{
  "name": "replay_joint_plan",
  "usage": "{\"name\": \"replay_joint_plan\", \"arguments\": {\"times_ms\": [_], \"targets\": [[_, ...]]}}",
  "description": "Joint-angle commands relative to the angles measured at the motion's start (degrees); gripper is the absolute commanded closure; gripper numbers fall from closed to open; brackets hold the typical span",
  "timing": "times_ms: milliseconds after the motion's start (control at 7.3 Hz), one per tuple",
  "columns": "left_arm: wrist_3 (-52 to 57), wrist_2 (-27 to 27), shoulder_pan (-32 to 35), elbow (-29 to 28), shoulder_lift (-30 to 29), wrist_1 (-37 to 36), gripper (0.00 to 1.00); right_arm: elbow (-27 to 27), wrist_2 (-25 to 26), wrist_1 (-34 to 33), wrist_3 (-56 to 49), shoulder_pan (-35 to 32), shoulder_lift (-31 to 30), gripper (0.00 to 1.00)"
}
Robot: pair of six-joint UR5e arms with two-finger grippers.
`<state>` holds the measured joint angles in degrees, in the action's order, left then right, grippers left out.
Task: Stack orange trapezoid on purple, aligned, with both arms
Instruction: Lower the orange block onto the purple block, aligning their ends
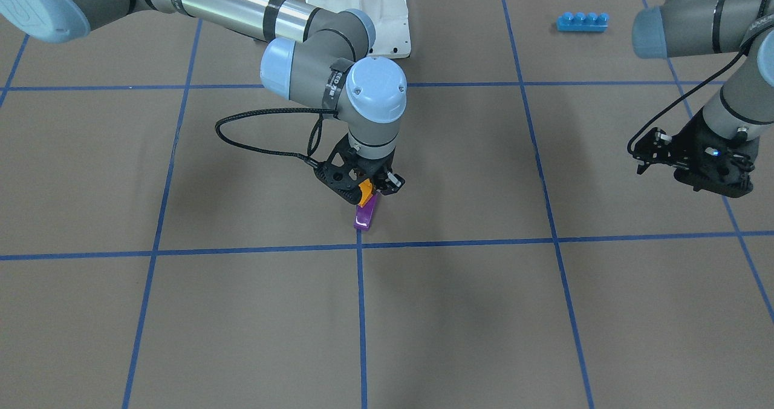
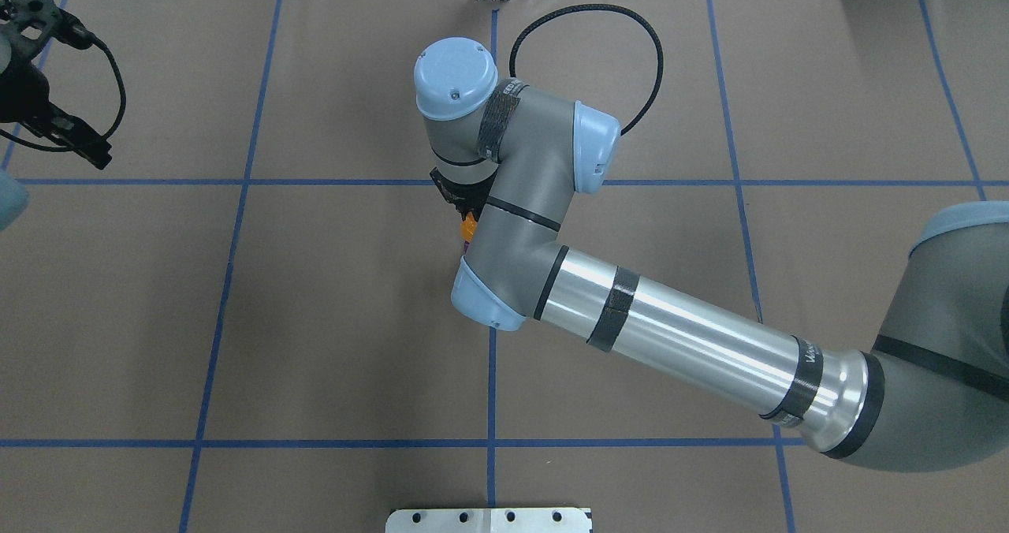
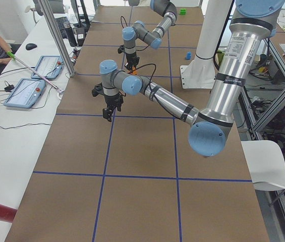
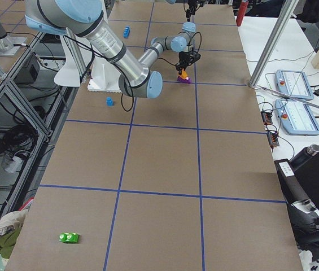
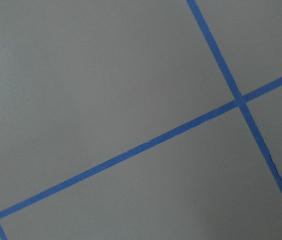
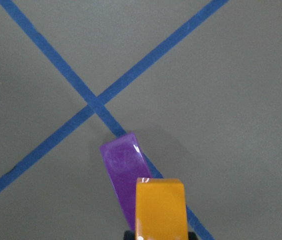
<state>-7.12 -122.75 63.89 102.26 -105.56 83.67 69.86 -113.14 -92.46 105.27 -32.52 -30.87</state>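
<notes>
While the right gripper (image 1: 369, 195) clamps the orange trapezoid (image 1: 364, 189) over the purple (image 1: 364, 215) on the tabletop (image 1: 242, 312), the left gripper (image 1: 646, 155) hangs well apart. Its jaws are wide apart.

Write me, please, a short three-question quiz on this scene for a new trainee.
1. True or false: the right gripper grips the purple brick.
2. In the right wrist view, the purple brick lies: A) square with the orange trapezoid; B) turned at an angle to it; C) out of sight.
3. Which other brick shows in the front-facing view?
Key: 1 false, it grips the orange trapezoid; 2 B; 3 the long blue four-stud brick.
</notes>
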Motion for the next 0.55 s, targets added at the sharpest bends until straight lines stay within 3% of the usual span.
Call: {"name": "replay_joint_plan", "arguments": {"times_ms": [0, 411], "targets": [[0.0, -0.04, 0.01, -0.21, 0.0, 0.0, 0.0, 0.19, 0.46, 0.0, -0.07, 0.26, 0.11, 1.0], [-0.18, -0.04, -0.08, -0.21, 0.0, 0.0, 0.0, 0.28, 1.95, 0.0, -0.24, 0.44, 0.02, 1.0]]}}
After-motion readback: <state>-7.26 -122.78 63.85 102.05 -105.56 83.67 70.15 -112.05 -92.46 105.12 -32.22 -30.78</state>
